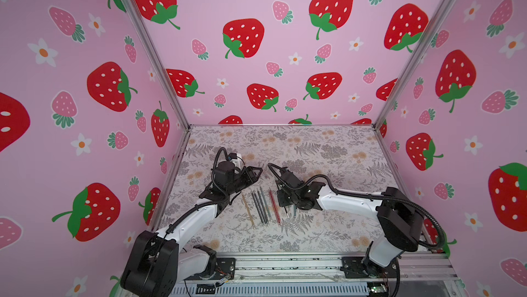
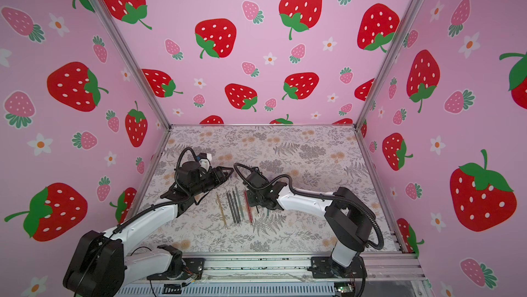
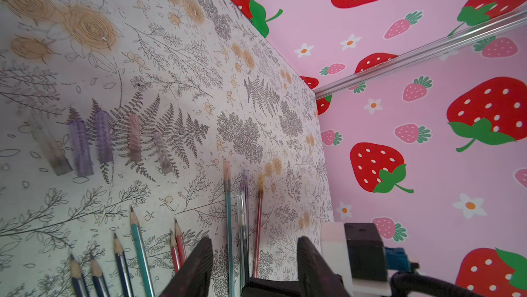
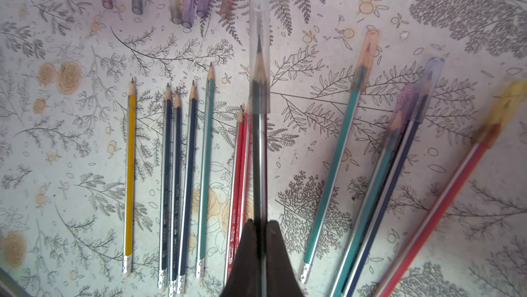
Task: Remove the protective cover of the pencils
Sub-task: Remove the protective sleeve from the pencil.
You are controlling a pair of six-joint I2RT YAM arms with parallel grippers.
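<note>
Left end effector [image 3: 255, 250] hovers over the table [image 1: 328, 150] with its jaws apart and nothing between them, pointed toward the right arm. Between the arms, seven bare pencils [image 1: 261, 208] lie in a row on the table, points away from the robot base. Loose caps [image 4: 186, 2] lie in a second row just beyond those points. Right end effector [image 4: 259, 225] is clamped on the shaft of a dark pencil [image 4: 259, 153], which appears raised above the red pair in the row and carries a clear cap [image 4: 259, 39] over its point. Four capped pencils [image 4: 385, 167] lie fanned on the table beside it, under the right arm.

Hazards:
- The clamp sits on a thin, smooth shaft well back from the cap, so a tight cap may drag the pencil through the jaws instead of coming off.
- A pull off the pencil's axis may snap the lead.
- If the left jaws close behind the cap's rim, they will seize the shaft, not the cap.
- A freed cap may roll into the sorted row.

Markings: small print runs along the dark and red pencils near their banded ends, but it is too blurred to read.
</note>
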